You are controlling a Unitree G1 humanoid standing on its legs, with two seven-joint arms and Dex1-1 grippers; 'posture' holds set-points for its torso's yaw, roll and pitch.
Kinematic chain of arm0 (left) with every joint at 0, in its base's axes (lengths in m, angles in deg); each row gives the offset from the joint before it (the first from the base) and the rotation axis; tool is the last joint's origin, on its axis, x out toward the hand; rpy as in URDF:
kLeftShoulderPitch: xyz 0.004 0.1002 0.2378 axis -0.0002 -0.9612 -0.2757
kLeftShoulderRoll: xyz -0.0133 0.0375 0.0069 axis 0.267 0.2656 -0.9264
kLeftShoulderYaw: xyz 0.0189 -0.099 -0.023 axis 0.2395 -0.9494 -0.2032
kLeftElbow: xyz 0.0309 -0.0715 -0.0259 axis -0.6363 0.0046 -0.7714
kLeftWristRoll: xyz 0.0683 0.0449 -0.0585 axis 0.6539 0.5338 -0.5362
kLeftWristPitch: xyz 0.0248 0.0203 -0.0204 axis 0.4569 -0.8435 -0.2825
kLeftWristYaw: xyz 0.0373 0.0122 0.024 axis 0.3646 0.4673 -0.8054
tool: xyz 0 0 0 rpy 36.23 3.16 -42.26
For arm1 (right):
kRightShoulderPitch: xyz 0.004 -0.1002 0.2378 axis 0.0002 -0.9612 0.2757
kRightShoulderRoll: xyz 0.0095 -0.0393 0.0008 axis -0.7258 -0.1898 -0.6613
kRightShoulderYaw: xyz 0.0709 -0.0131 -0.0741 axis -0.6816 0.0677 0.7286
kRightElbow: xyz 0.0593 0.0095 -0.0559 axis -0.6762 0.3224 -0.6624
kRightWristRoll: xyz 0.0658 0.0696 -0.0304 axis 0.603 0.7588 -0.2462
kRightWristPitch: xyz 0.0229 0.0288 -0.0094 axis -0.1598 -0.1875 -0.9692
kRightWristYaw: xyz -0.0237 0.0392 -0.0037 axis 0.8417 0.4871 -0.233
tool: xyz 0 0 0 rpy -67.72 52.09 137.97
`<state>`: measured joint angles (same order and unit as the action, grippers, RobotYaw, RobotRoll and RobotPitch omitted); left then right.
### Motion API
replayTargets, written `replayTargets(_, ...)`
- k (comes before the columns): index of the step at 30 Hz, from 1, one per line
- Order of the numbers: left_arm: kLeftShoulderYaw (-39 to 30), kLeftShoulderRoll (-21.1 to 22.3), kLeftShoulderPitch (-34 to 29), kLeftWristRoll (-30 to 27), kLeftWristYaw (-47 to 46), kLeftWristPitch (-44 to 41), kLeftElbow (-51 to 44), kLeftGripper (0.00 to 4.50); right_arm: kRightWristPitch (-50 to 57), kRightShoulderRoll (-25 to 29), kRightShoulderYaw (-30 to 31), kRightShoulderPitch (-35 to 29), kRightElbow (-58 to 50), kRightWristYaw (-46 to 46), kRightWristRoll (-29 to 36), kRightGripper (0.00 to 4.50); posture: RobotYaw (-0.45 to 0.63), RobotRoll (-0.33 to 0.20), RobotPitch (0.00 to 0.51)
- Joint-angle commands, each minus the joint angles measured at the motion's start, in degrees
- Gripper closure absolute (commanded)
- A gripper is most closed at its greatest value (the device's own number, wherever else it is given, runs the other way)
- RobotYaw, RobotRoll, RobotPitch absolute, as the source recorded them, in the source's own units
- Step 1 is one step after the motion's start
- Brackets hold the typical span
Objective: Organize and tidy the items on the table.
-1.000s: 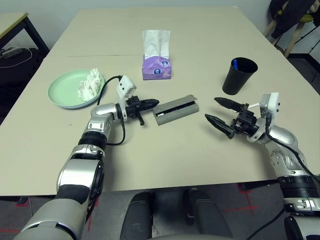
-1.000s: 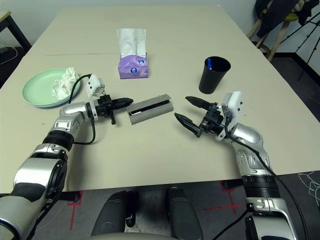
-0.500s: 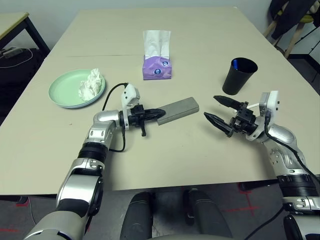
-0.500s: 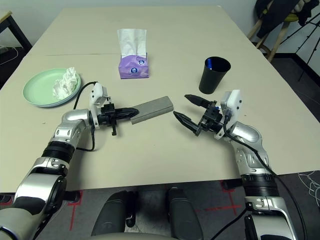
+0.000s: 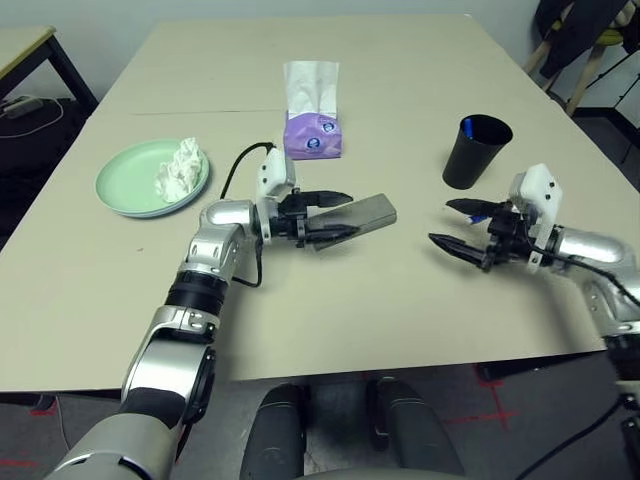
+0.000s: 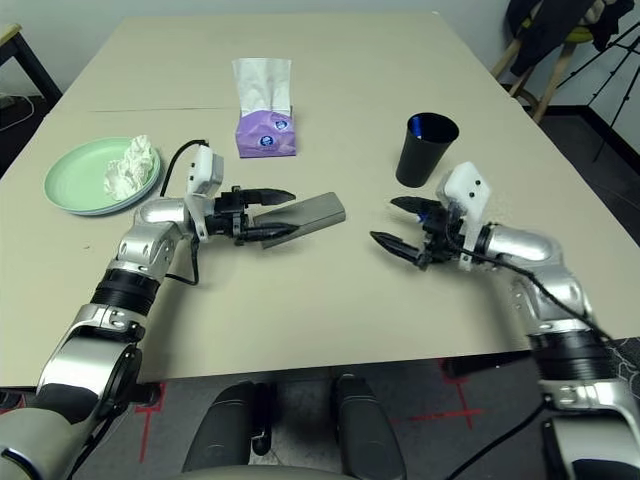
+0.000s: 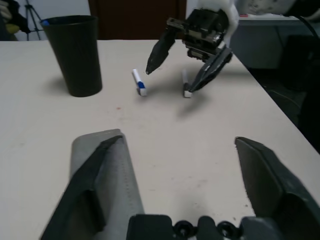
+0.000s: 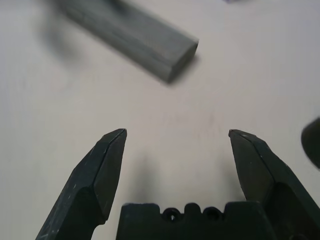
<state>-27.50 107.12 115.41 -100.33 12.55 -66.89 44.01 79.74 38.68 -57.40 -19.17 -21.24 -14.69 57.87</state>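
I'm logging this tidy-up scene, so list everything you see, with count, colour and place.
Table: one, beige, under everything.
Plate: one, pale green, robot's far left.
Tissue: one, crumpled white, on the plate.
Tissue box: one, purple, white tissue sticking up, centre back.
Glasses case: one, grey, shut, centre.
Cup: one, black, something blue inside, right.
Pens: two, white, on the table by the right gripper.
Left gripper: open, raised, one finger over the case.
Right gripper: open, above the table.
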Motion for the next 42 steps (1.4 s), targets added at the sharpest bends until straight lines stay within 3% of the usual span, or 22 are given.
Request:
replayTargets(1,1.0,0.0,-1.2,-0.8,1.3,-0.2,-1.1,0.03,-4.5,3.9,3.9,3.4,5.8,-3.8,-6.1,0.00,-0.02,0.000,0.121)
replayTargets(8,0.1,-1.0,-2.1,-1.3,-0.3,1.6,-0.3,0.03,-15.2,5.9,13.2,13.0,17.5,-8.6,-18.5,0.00,-0.01,0.000,0.130)
replayTargets(16,0.2,-0.8,-3.9,-1.9,-1.8,0.1,-3.4,0.03,-22.1,5.5,19.4,20.0,24.3,-15.2,-25.7,0.00,0.02,0.000,0.134)
replayTargets(25,0.2,-0.2,-4.9,-2.4,-2.9,-1.5,-5.4,0.03,-27.1,2.9,21.2,24.5,28.7,-18.0,-28.6,0.00,0.04,0.000,0.140)
replayTargets(42,0.1,-0.7,-4.9,-2.8,-3.7,-1.6,-5.1,0.03,-20.6,2.2,23.0,29.4,24.9,-26.5,-33.1,0.00,0.03,0.000,0.147)
